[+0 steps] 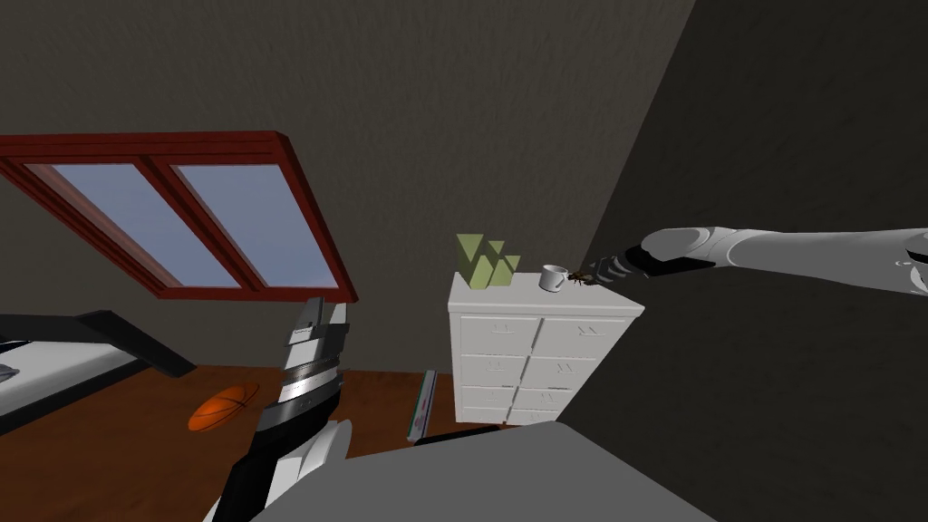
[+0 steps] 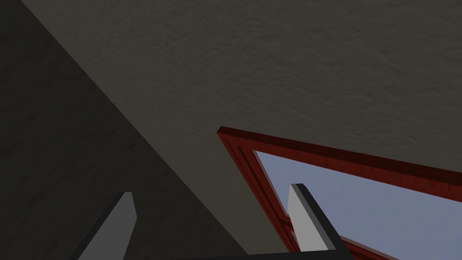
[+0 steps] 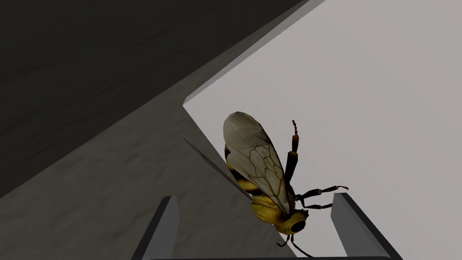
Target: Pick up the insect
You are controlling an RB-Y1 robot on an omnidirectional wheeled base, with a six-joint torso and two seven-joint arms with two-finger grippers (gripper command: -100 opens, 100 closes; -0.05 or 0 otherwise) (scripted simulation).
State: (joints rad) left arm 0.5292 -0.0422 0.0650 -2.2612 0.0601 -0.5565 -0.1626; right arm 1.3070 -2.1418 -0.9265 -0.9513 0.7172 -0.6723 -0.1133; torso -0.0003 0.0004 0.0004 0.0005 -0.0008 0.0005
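The yellow-and-black, veined-winged insect (image 3: 261, 180) sits at the top edge of the white chest of drawers (image 3: 383, 113), against the dark wall and near a white mug (image 1: 553, 277). The right end effector (image 3: 255, 198) is released, with a finger on either side of the insect, seemingly lined up to close on it. The left end effector (image 2: 212, 189), also released, hangs well apart, apparently idle.
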